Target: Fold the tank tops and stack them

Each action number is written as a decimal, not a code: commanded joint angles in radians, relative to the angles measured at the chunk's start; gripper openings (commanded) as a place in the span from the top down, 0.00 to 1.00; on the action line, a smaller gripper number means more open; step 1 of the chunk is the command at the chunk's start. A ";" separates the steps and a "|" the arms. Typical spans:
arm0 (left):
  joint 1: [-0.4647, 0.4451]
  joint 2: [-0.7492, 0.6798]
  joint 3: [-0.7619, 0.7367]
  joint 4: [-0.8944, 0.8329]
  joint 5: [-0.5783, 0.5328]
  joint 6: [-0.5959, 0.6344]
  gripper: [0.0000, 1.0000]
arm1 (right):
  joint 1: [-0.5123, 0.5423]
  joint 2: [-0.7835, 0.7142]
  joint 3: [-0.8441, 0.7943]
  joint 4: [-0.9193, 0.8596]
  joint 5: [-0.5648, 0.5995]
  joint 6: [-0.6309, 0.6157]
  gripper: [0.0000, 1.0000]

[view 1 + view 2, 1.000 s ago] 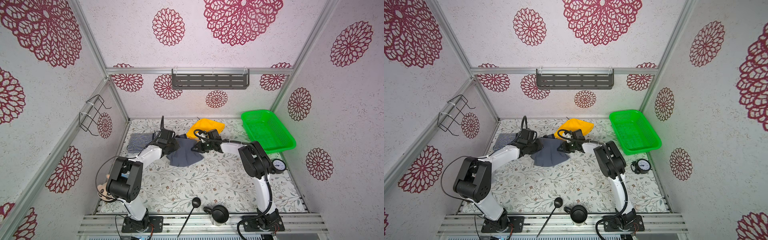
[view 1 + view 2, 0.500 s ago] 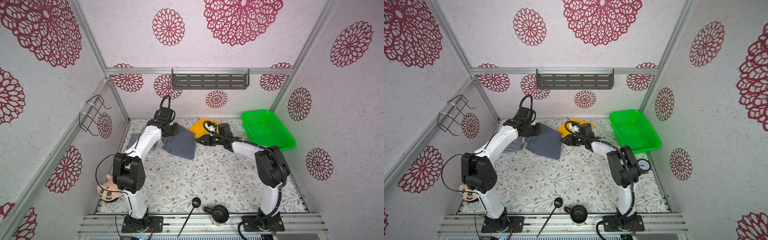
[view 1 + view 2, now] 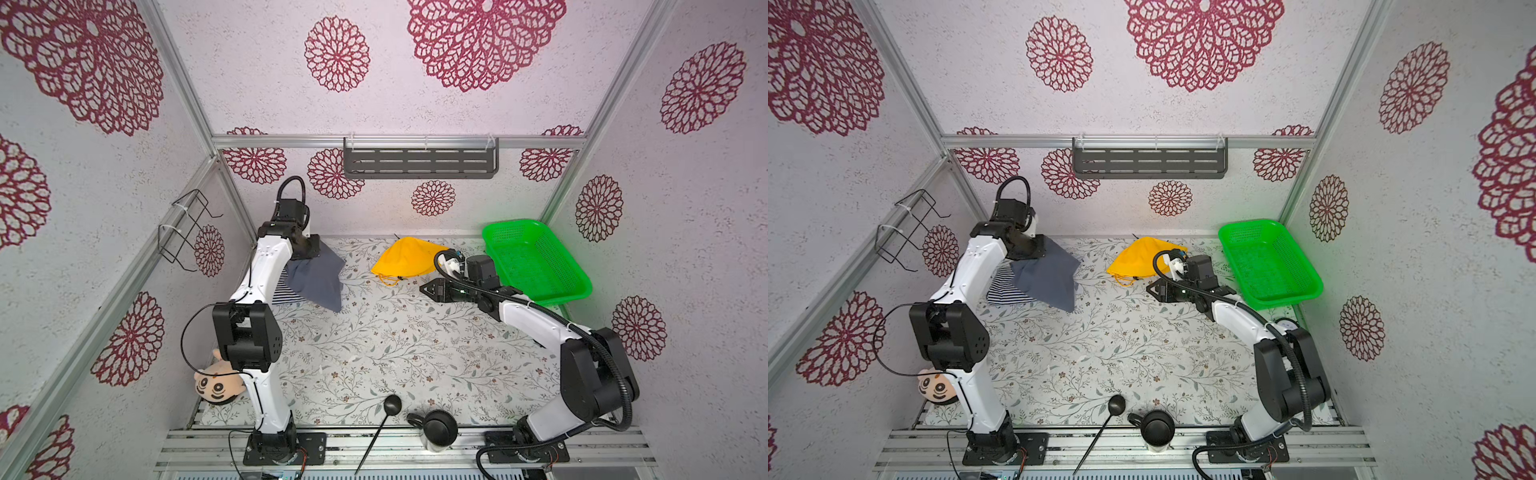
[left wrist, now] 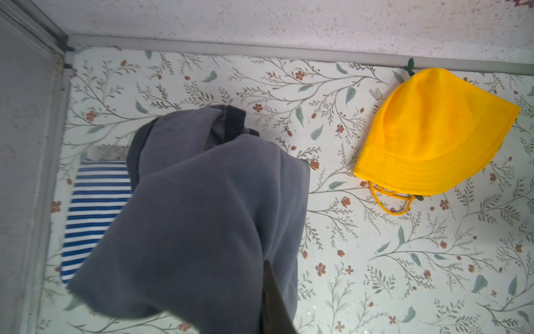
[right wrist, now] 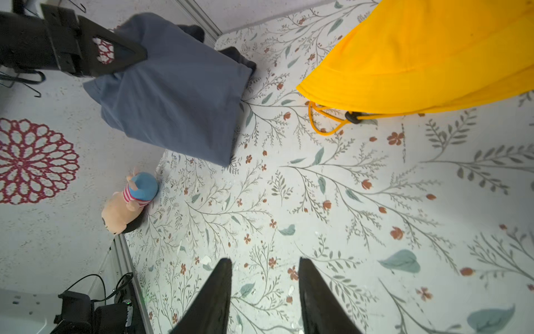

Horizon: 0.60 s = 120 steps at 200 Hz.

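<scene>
Left gripper (image 3: 306,254) is clamped on the top edge of the grey tank top (image 3: 318,280), which hangs bunched up right below it. The left wrist view shows the striped tank top (image 4: 95,202) lying flat under that cloth, half covered. In both top views the arm hides most of it. Only one finger (image 4: 274,300) pokes out, the rest is buried in fabric. Right gripper (image 5: 264,261) sits well off to the side, jaws apart and empty, with the yellow hat (image 5: 419,57) just beyond it.

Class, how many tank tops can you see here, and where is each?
2. A grey tank top hangs from the left gripper; a striped tank top lies on the table beneath it. Others may be hidden.
</scene>
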 commanded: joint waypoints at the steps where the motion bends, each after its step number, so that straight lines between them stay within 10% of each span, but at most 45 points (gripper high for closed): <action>1: 0.036 0.029 0.045 -0.012 0.002 0.090 1.00 | -0.010 -0.062 -0.025 -0.041 0.046 -0.051 0.59; 110: 0.210 0.123 -0.011 0.133 -0.183 0.151 1.00 | -0.052 -0.299 -0.202 -0.172 0.140 -0.074 0.60; 120: 0.209 0.132 -0.035 0.180 -0.239 0.158 0.73 | -0.057 -0.335 -0.214 -0.193 0.152 -0.076 0.60</action>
